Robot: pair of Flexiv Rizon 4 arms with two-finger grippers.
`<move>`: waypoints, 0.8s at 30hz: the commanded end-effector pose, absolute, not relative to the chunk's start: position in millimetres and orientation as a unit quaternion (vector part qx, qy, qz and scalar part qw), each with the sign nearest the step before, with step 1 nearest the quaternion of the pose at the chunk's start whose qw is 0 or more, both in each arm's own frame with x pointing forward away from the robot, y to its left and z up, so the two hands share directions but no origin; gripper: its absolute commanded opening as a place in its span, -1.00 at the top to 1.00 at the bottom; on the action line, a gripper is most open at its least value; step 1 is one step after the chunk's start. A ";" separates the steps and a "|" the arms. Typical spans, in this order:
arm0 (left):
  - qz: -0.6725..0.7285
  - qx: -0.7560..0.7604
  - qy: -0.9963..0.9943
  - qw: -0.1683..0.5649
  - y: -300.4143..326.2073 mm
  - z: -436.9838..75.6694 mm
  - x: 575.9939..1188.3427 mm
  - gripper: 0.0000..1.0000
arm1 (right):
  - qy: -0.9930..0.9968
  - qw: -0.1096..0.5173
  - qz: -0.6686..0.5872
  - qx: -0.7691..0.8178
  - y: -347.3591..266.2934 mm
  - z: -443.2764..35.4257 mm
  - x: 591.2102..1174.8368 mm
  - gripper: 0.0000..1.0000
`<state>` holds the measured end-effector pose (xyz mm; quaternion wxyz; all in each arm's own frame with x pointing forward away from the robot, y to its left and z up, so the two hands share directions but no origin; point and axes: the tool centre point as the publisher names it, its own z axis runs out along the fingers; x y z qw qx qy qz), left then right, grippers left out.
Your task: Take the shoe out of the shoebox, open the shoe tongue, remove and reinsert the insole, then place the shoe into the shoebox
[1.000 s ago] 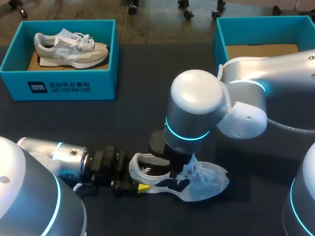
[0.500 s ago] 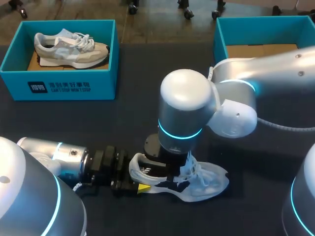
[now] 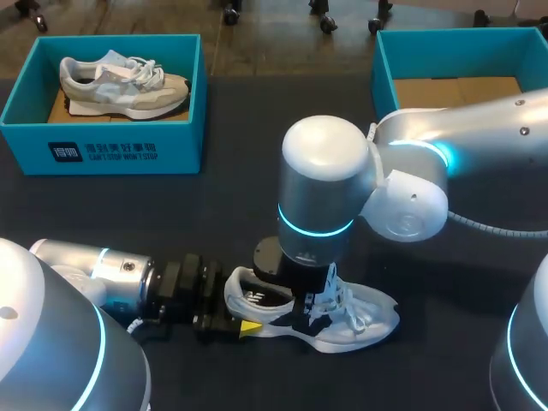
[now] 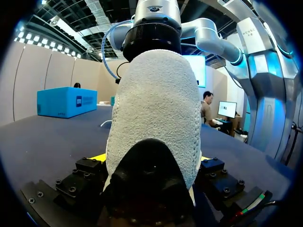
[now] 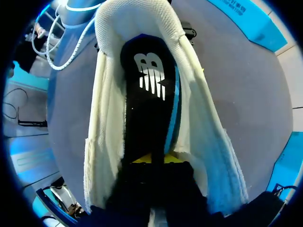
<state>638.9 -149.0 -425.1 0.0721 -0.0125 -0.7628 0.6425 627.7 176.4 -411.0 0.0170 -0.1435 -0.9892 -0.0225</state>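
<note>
A white mesh shoe lies on the dark table near the front edge, toe pointing right. My left gripper comes in from the left with one yellow-tipped finger on each side of the heel, and both fingers press against it. My right gripper reaches straight down into the shoe's mouth beside the laces. In the right wrist view its fingers are drawn together on the front end of the black insole, which has a white logo and a blue edge. The white side walls flank the insole.
A teal shoebox at the back left holds a beige and grey shoe. A second teal shoebox stands at the back right, showing only its cardboard floor. Bare table lies between the boxes and the white shoe.
My right arm has shifted slightly left over the shoe and its fingers have closed inside it. The shoe's toe end has moved a little. The left arm has kept still.
</note>
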 end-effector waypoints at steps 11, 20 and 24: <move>0.643 -0.011 -0.763 0.072 -148.8 -432.4 640.5 1.00 | -0.981 -0.027 -0.076 -0.177 173.9 -401.0 600.0 1.00; 0.643 -0.011 -0.763 0.072 -148.8 -432.4 640.5 1.00 | -0.967 -0.066 -0.130 -0.211 172.2 -384.2 605.5 1.00; 0.643 -0.011 -0.763 0.072 -148.8 -432.4 640.5 1.00 | -0.958 -0.067 -0.155 -0.230 168.8 -382.0 611.1 1.00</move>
